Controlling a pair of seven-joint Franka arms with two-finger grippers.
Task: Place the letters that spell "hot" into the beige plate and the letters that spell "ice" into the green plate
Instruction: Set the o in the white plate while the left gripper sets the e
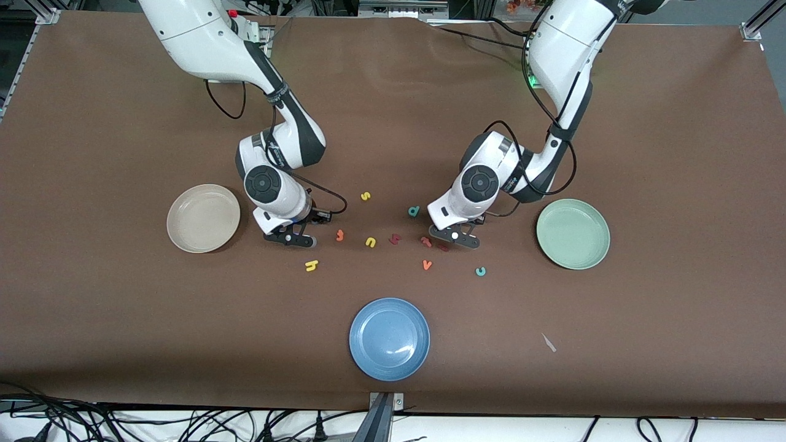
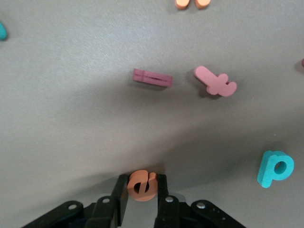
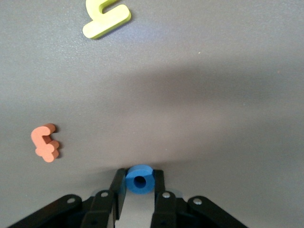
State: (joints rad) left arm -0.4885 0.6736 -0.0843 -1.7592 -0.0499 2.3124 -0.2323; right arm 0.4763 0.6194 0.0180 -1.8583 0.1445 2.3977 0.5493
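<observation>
On the bench, the blue plate (image 1: pixel 389 339) sits nearest the front camera. Farther up, the right end effector (image 3: pixel 138 186) is pinched onto the blue "o" (image 3: pixel 139 179) beside the beige plate (image 1: pixel 203 218). The left end effector (image 2: pixel 141 190) is pinched onto the orange "e" (image 2: pixel 141 185), near the green plate (image 1: pixel 573 234). Both grips look seated, though the pads hide the contact. Lift each straight up before swinging plateward, so neighbouring letters stay undisturbed.

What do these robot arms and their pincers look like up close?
Both arms are glossy white shells with dark grey joints and round black caps, with thin black cables looping alongside. The left gripper and the right gripper are black, with two slim flat fingers and small silver screws.
</observation>
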